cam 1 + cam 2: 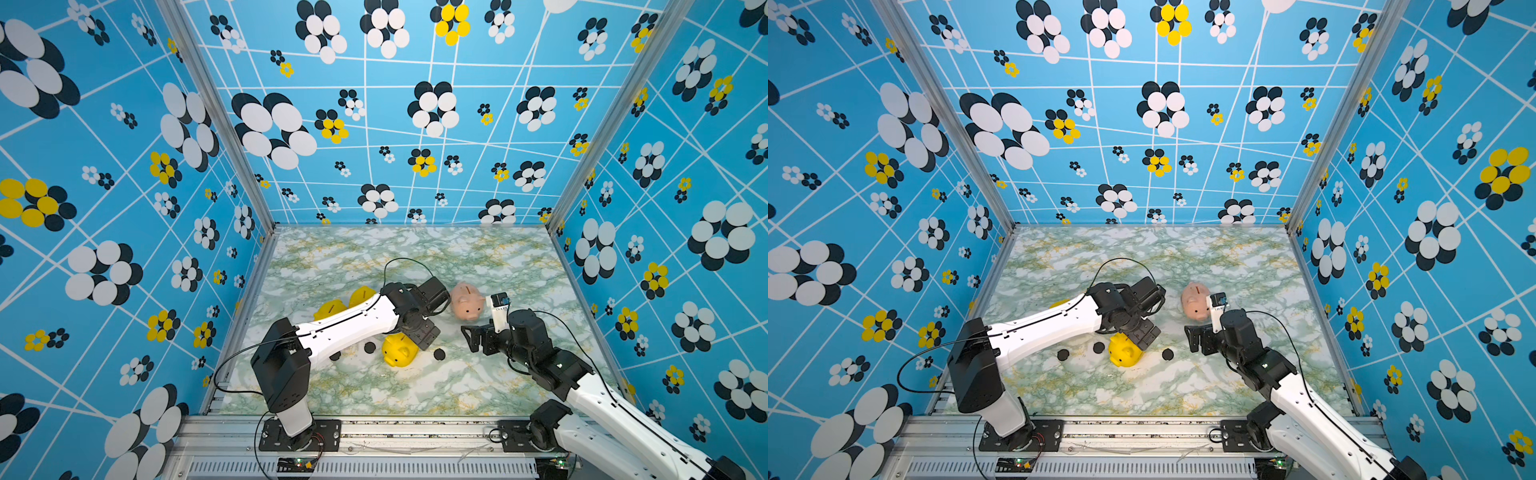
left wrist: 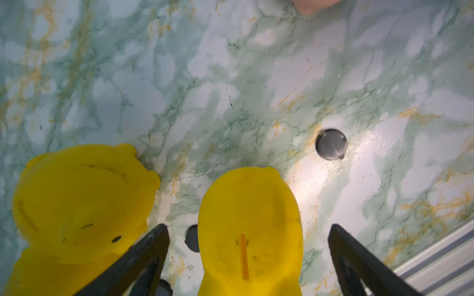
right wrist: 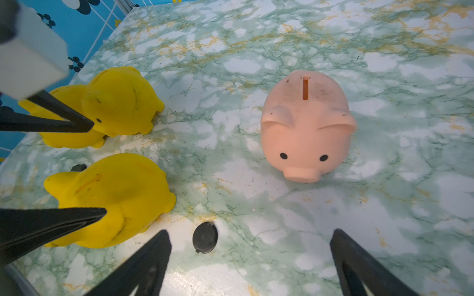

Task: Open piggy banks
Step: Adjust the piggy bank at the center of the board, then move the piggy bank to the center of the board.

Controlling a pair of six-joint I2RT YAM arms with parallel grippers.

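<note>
A yellow piggy bank (image 1: pixel 399 351) (image 1: pixel 1124 351) stands upright near the front middle, coin slot up. My left gripper (image 1: pixel 424 338) (image 2: pixel 248 230) hangs open just above it. Its fingers (image 2: pixel 159 238) straddle the bank's back (image 2: pixel 248 217) with a gap on each side. Two more yellow piggy banks (image 1: pixel 330 309) (image 3: pixel 120 102) stand close together behind the left arm. The pink piggy bank (image 1: pixel 468 303) (image 3: pixel 305 123) stands upright further right, snout toward my right gripper (image 1: pixel 469 336) (image 3: pixel 251 234), which is open, empty and low over the table in front of it.
Three loose black round discs (image 1: pixel 370 347) (image 1: pixel 439 354) (image 1: pixel 1063 354) lie on the marbled table around the front yellow bank; one disc (image 3: pixel 205 237) lies just by my right fingers. Blue patterned walls close in three sides. A metal rail (image 1: pixel 374 432) runs along the front.
</note>
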